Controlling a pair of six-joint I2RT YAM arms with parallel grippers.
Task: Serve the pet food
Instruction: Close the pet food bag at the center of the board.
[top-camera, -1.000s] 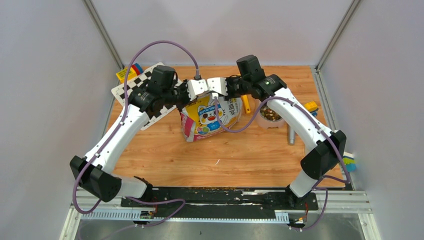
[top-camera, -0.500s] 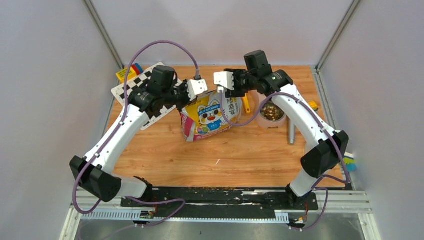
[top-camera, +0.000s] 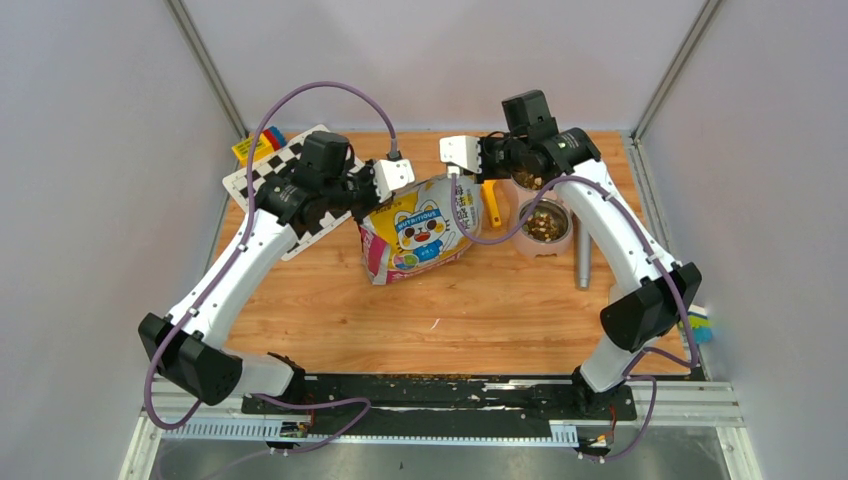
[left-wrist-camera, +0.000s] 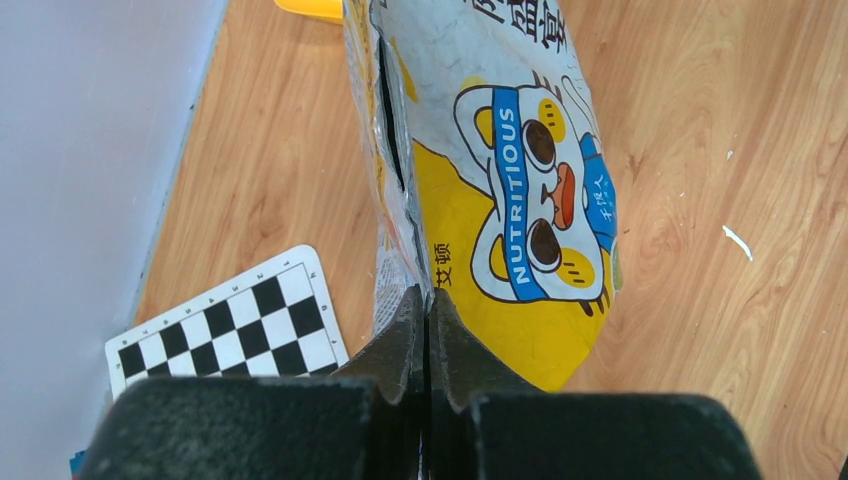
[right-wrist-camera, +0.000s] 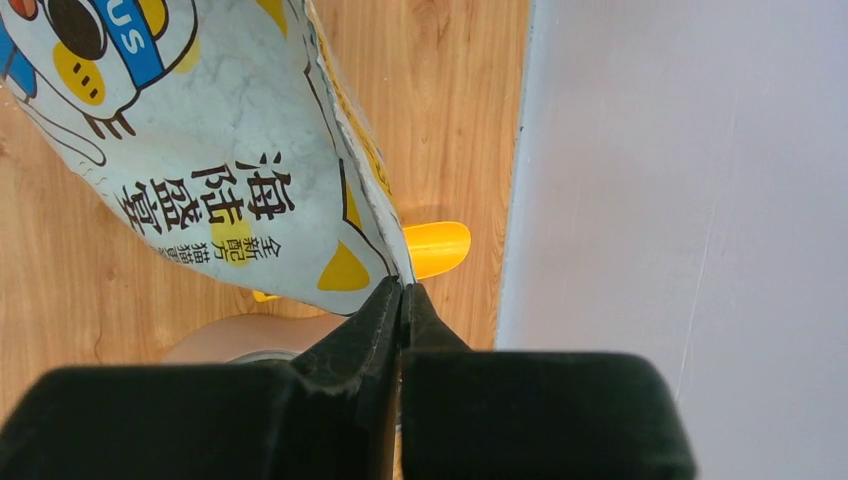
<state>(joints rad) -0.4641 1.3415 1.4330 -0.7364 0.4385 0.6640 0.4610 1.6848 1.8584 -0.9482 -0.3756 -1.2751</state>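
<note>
The cartoon-cat bag (top-camera: 425, 228) is held off the table by its top edge, stretched between both grippers. My left gripper (top-camera: 378, 200) is shut on the bag's left top corner; in the left wrist view its tips (left-wrist-camera: 427, 300) pinch the edge of the bag (left-wrist-camera: 500, 180). My right gripper (top-camera: 466, 180) is shut on the right top corner; in the right wrist view its tips (right-wrist-camera: 403, 290) pinch the bag (right-wrist-camera: 200, 150). Brown kibble, the pet food (top-camera: 545, 222), lies in a pink double bowl (top-camera: 530, 246) right of the bag. A yellow scoop (top-camera: 491, 205) lies between bag and bowl.
A checkerboard card (top-camera: 270, 185) lies at the back left, with coloured blocks (top-camera: 252, 146) behind it. A metal cylinder (top-camera: 581, 262) lies right of the bowl. A yellow block (top-camera: 623, 211) sits near the right edge. The back wall is close behind the right gripper.
My right gripper has moved right and back along the bag's top edge to its right corner. The left gripper has stayed put.
</note>
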